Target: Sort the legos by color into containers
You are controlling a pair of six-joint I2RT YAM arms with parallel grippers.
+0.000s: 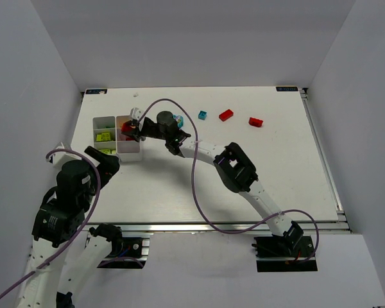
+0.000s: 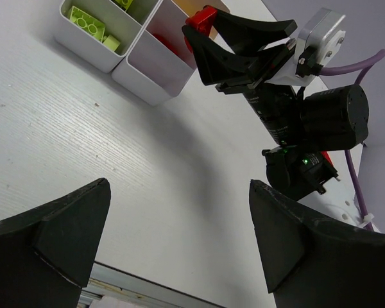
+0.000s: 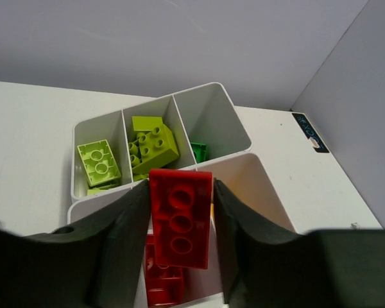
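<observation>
Right wrist view: we saw the right hand pinching a red brick over the white tray; the left hand stood spread.

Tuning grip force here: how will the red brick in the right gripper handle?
Probably rigid: the red brick shows straight, undeformed edges while clamped in the right gripper. Its glossy sides may slip under light pressure. Flat and boxy, it likely won't roll.

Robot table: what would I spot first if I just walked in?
A bright red brick pinched in the right claw, hanging over the white tray at the far left of the table. Lime bricks sit in the pockets beside it, and two red bricks and a blue one lie loose farther right.
</observation>
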